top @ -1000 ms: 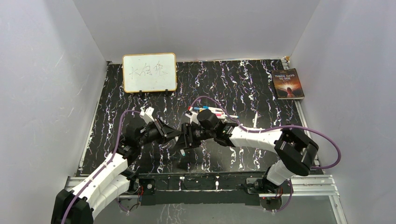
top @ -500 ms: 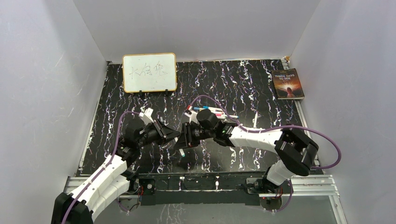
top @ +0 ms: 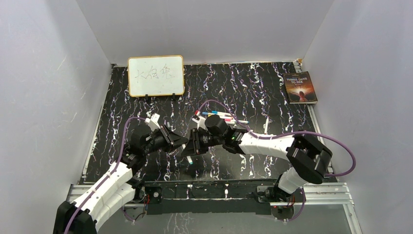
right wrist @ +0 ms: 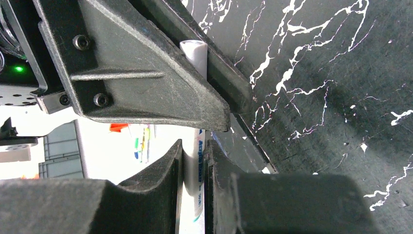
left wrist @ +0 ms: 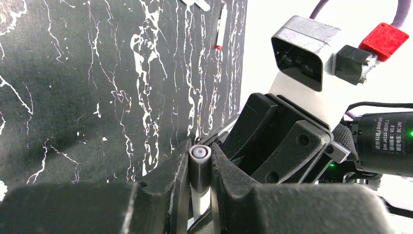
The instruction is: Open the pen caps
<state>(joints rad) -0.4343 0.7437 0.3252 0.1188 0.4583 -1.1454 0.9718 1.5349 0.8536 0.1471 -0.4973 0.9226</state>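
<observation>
Together, left gripper (left wrist: 199, 155) clamped on one pen (left wrist: 199, 171), right gripper (right wrist: 194, 148) closed around the same pen, other pens (top: 221, 115) lying behind.

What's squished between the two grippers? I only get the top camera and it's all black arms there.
Observer: A pen. The left wrist camera shows the left gripper clamped on it, its round end poking out.
Operator: Is the other one holding too?
Observer: In the right wrist camera, the right gripper has its fingers hugging the barrel on both sides.
Operator: What's it like up close?
Observer: White, with blue print along it.
</observation>
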